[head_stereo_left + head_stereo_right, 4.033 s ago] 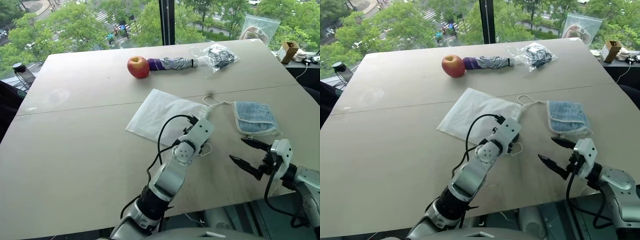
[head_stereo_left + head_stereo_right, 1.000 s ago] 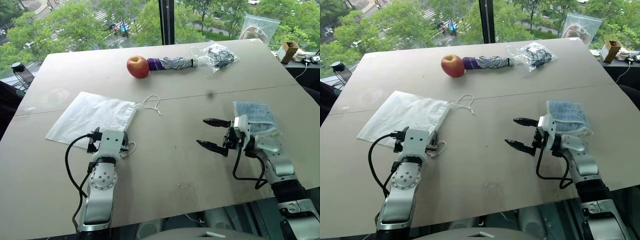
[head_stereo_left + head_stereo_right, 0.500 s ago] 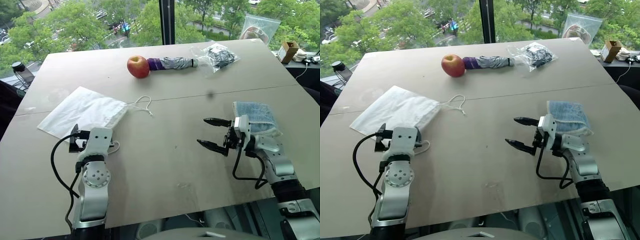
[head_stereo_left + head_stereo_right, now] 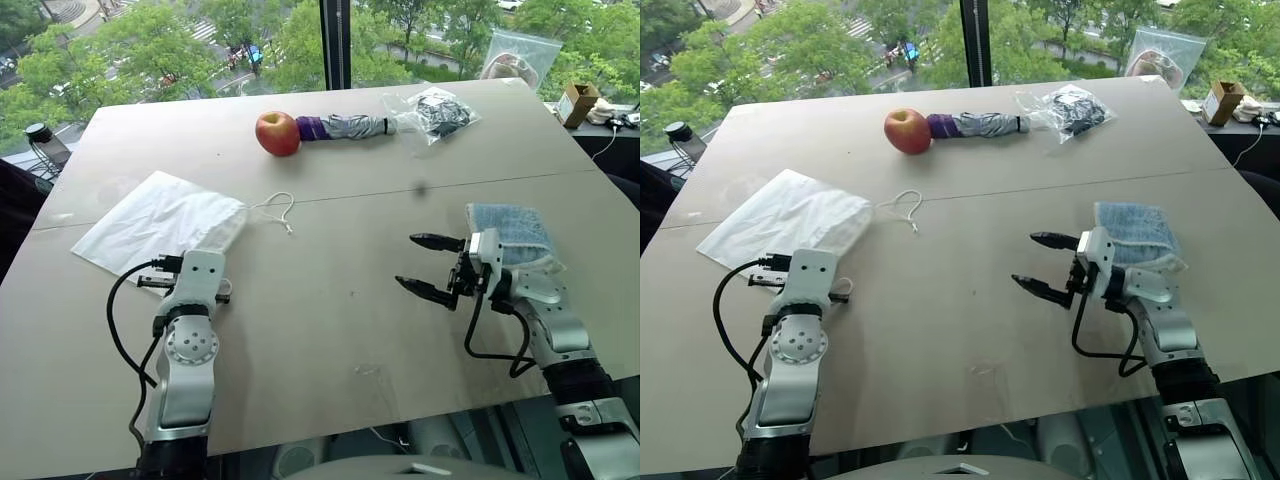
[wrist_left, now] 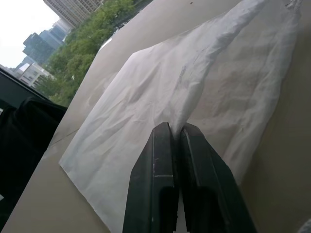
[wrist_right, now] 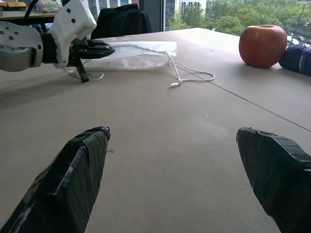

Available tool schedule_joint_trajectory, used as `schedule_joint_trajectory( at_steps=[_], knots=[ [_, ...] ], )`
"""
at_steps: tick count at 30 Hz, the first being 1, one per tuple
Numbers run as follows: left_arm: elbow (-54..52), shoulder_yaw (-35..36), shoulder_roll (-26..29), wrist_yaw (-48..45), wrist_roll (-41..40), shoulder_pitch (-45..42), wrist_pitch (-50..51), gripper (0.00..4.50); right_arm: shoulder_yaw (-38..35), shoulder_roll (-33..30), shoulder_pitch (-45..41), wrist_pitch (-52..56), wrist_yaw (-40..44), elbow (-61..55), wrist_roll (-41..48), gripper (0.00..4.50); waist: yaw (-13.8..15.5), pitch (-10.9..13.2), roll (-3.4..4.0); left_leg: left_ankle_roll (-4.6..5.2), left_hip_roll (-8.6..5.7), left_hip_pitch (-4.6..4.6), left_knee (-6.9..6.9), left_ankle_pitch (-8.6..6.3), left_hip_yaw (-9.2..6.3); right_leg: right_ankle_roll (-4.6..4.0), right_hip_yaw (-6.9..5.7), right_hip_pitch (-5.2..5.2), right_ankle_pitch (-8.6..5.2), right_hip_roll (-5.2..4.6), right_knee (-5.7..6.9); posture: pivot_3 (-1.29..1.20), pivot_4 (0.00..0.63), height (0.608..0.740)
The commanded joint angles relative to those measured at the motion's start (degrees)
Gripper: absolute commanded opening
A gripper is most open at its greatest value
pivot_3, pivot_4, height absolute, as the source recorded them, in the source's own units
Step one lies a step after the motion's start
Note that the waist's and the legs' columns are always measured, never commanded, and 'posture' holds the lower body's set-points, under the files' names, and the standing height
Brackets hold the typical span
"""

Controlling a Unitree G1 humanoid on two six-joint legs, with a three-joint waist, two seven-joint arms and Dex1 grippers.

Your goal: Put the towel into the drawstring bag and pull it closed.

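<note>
The drawstring bag [image 4: 160, 220] lies flat on the left of the table, a thin white pouch with its cord loops [image 4: 275, 210] trailing to the right. My left gripper [image 5: 175, 127] is shut on a raised fold of the bag's fabric near its mouth end; the right wrist view shows the same pinch from the side. The towel [image 4: 510, 235], folded light-blue terry cloth, rests on the right of the table. My right gripper [image 4: 405, 260] hovers just left of the towel, pointing left towards the table's middle, open with nothing between its fingers [image 6: 73, 170].
A red apple [image 4: 277, 133], a rolled purple-grey umbrella [image 4: 345, 127] and a clear plastic bag of dark items [image 4: 435, 110] lie along the far side. A clear zip bag [image 4: 518, 55] and a small box [image 4: 578, 100] stand at the far right. A seam [image 4: 420, 190] crosses the table.
My left gripper has closed on the bag's fabric and drawn the bag a little further left. Since four seconds ago the right gripper came up beside the towel; lately it stays still.
</note>
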Motion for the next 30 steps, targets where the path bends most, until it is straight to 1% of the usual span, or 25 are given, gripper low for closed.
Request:
schedule_joint_trajectory(
  at_steps=[1, 3, 5, 6, 10, 12, 13, 16, 20, 23, 26, 30],
  knots=[
    [-2.3, 2.2, 0.3, -0.5, -2.1, -1.8, -1.1, 0.13, -3.1, 0.2, -1.9, -2.8, -2.2, -0.1, 0.1, 4.5, 0.0, 0.0, 0.0, 0.0, 0.0, 0.0, 0.0, 0.0, 0.0, 0.0, 0.0, 0.0, 0.0, -0.01, 0.0, 0.0, 0.15, 0.74],
    [-4.2, 2.6, 0.7, -1.6, -3.2, -2.9, -0.8, 0.13, -4.5, -0.1, -3.3, -4.1, -4.6, 1.6, -1.1, 4.5, 0.0, 0.0, 0.0, 0.0, 0.0, -0.03, 0.01, 0.0, -0.01, 0.0, -0.02, -0.01, 0.0, -0.01, 0.0, 0.0, 0.15, 0.74],
    [-5.4, 2.8, 1.2, -2.4, -3.6, -4.2, -0.4, 0.13, -6.3, -1.0, -5.4, -3.8, -9.8, 4.5, -3.7, 4.5, 0.0, 0.0, 0.0, 0.0, -0.04, -0.05, 0.06, 0.0, 0.0, 0.0, -0.01, -0.01, 0.01, -0.01, 0.0, 0.0, 0.15, 0.74],
    [-6.0, 2.8, 1.5, -3.1, -3.8, -4.8, -0.2, 0.13, -7.3, -1.7, -6.6, -3.9, -11.0, 5.9, -4.3, 4.5, 0.0, 0.0, -0.01, 0.0, -0.04, -0.05, 0.06, 0.0, 0.01, 0.0, 0.0, -0.01, 0.01, -0.01, 0.0, 0.0, 0.15, 0.74],
    [-8.4, 2.8, 2.5, -5.2, -4.8, -7.4, 1.8, 0.13, -9.9, -5.9, -10.7, -4.6, -17.1, 11.1, -9.0, 4.5, 0.1, 0.0, 0.0, -0.01, -0.09, -0.11, 0.05, 0.01, -0.03, 0.0, -0.05, -0.04, 0.01, -0.05, -0.01, 0.0, 0.15, 0.74],
    [-8.6, 2.6, 2.8, -5.4, -4.5, -8.8, 2.8, 0.13, -10.8, -7.7, -11.8, -3.8, -19.2, 12.4, -10.1, 4.5, 0.0, 0.0, -0.02, -0.02, -0.12, -0.35, 0.05, 0.01, -0.01, 0.0, -0.05, -0.28, 0.02, -0.06, 0.0, 0.0, 0.15, 0.74],
    [-8.6, 2.4, 2.9, -5.6, -4.4, -9.5, 3.4, 0.13, -11.1, -8.6, -11.8, -2.4, -19.9, 12.5, -10.3, 4.5, 0.0, 0.0, -0.02, -0.05, -0.13, -0.57, 0.06, 0.03, 0.01, 0.0, -0.02, -0.52, 0.03, -0.06, 0.04, 0.0, 0.15, 0.74],
    [-8.7, 2.0, 3.4, -6.8, -4.7, -11.2, 4.7, 0.13, -12.5, -11.2, -10.4, 4.8, -21.1, 10.7, -9.2, 4.5, 0.0, 0.0, -0.02, -0.22, -0.13, -0.72, 0.05, 0.13, 0.02, 0.01, -0.02, -0.65, 0.03, -0.09, 0.06, 0.0, 0.15, 0.74],
    [-9.5, 1.7, 3.3, -8.2, -5.0, -11.7, 6.7, 0.13, -14.1, -14.8, -5.4, 16.2, -21.6, 4.0, -7.0, 4.5, 0.2, 0.0, -0.02, -0.02, -0.13, -0.8, 0.04, 0.02, 0.02, 0.01, -0.01, -0.67, 0.02, -0.19, 0.01, 0.0, 0.15, 0.74],
    [-9.4, 0.6, 3.0, -8.6, -4.8, -11.5, 7.1, 0.13, -15.3, -16.3, -3.0, 23.6, -22.6, 2.3, -6.1, 4.5, 0.1, 0.0, -0.02, 0.0, -0.15, -0.79, 0.05, 0.01, 0.06, 0.01, 0.03, -0.68, 0.03, -0.2, 0.01, 0.0, 0.15, 0.74],
    [-9.3, 0.1, 2.9, -9.0, -4.8, -11.7, 7.3, 0.13, -13.2, -17.1, -1.2, 28.4, -22.4, 1.6, -6.9, 4.5, 0.0, 0.0, -0.02, 0.0, -0.18, -0.73, 0.06, 0.01, 0.08, 0.02, 0.03, -0.65, 0.03, -0.14, 0.05, 0.0, 0.15, 0.74],
    [-9.5, 0.1, 3.1, -9.2, -4.7, -11.6, 7.4, 0.13, -9.9, -17.9, -1.0, 31.8, -24.0, 2.1, -10.6, 4.5, 0.0, 0.0, -0.07, 0.01, -0.18, -0.66, 0.11, 0.02, 0.06, 0.02, 0.01, -0.6, 0.03, -0.09, 0.12, 0.0, 0.15, 0.74]
  ],
)
